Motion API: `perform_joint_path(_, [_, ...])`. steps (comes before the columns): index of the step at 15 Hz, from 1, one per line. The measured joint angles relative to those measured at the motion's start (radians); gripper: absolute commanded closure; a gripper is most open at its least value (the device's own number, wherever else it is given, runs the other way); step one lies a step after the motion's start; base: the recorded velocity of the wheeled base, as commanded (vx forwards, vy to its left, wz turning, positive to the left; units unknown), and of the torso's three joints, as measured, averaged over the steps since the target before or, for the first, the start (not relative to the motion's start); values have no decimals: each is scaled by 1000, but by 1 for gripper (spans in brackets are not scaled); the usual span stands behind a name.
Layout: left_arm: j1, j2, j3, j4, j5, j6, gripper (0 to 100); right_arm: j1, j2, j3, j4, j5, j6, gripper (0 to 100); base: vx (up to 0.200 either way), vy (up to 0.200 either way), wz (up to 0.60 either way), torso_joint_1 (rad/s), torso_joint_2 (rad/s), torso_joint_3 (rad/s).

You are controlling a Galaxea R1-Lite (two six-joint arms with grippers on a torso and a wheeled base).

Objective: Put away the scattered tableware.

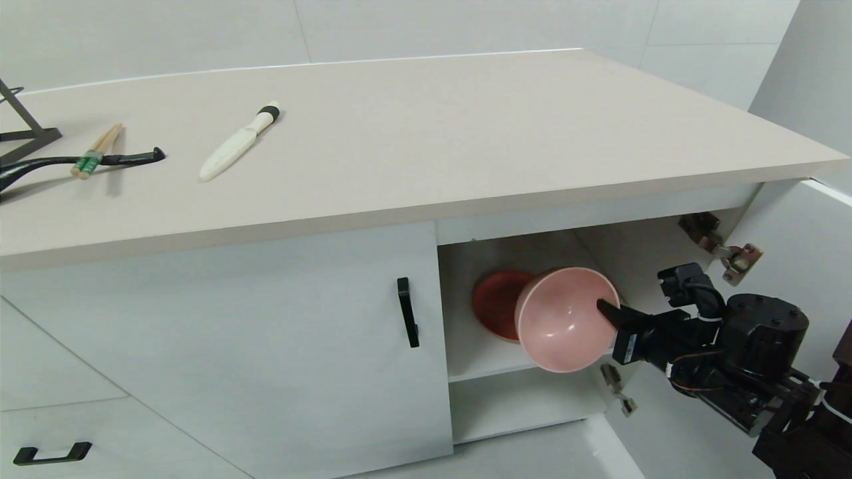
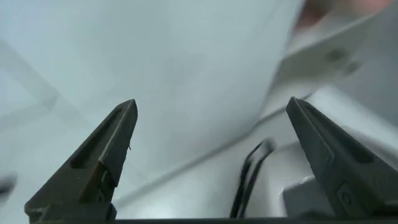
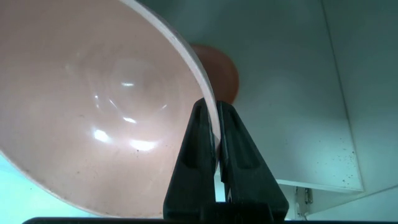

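My right gripper (image 1: pixel 609 311) is shut on the rim of a pink bowl (image 1: pixel 562 319), holding it tilted in the open cabinet's doorway over the upper shelf (image 1: pixel 479 356). In the right wrist view the fingers (image 3: pixel 202 143) pinch the pink bowl (image 3: pixel 93 106) at its rim. A red dish (image 1: pixel 498 303) stands on the shelf just behind the bowl; the red dish (image 3: pixel 217 71) peeks past the rim. On the countertop (image 1: pixel 413 133) lie a white knife (image 1: pixel 238 141) and chopsticks (image 1: pixel 95 152). My left gripper (image 2: pixel 211 149) stands open with nothing between its fingers, facing a white cabinet front.
A black rack (image 1: pixel 26 143) stands at the counter's far left. The left cabinet door (image 1: pixel 266 352) is closed, with a black handle (image 1: pixel 407 311). The right door (image 1: pixel 799 266) is swung open beside my right arm. A drawer handle (image 1: pixel 52 454) is low on the left.
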Motion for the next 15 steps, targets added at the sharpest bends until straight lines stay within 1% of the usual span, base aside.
perform_joint_path(1, [34, -53, -2, 13, 56, 11, 0, 0, -3, 2, 0, -2, 0, 100, 0, 0, 0, 0, 0, 0])
perform_joint_path(2, [56, -90, -2, 23, 152, 14, 0, 0, -5, 4, 0, -2, 0, 100, 0, 0, 0, 0, 0, 0])
perform_joint_path(3, [67, -112, -1, 30, 189, 14, 0, 0, -4, -1, 0, -1, 1, 100, 0, 0, 0, 0, 0, 0])
perform_joint_path(7, [80, -149, 0, 31, 194, 7, 0, -10, 8, -68, 0, 4, -4, 100, 0, 0, 0, 0, 0, 0])
perform_joint_path(10, [80, -156, 0, 33, 189, -3, 0, -13, 50, -89, 0, 20, -16, 100, 0, 0, 0, 0, 0, 0])
perform_joint_path(11, [80, -157, 0, 33, 166, -1, 0, -19, 79, -100, 1, 22, -21, 100, 0, 0, 0, 0, 0, 0])
perform_joint_path(12, [74, -159, 0, 33, 139, -2, 0, -31, 107, -119, 0, 36, -23, 100, 0, 0, 0, 0, 0, 0])
perform_joint_path(13, [55, -166, 0, 33, 120, -3, 0, -42, 129, -139, 0, 67, -23, 100, 0, 0, 0, 0, 0, 0])
perform_joint_path(14, [34, -187, 0, 32, 113, -9, 0, -51, 151, -161, 0, 99, -22, 100, 0, 0, 0, 0, 0, 0])
perform_joint_path(15, [15, -208, 0, 30, 120, -25, 0, -56, 169, -182, 1, 116, -22, 100, 0, 0, 0, 0, 0, 0])
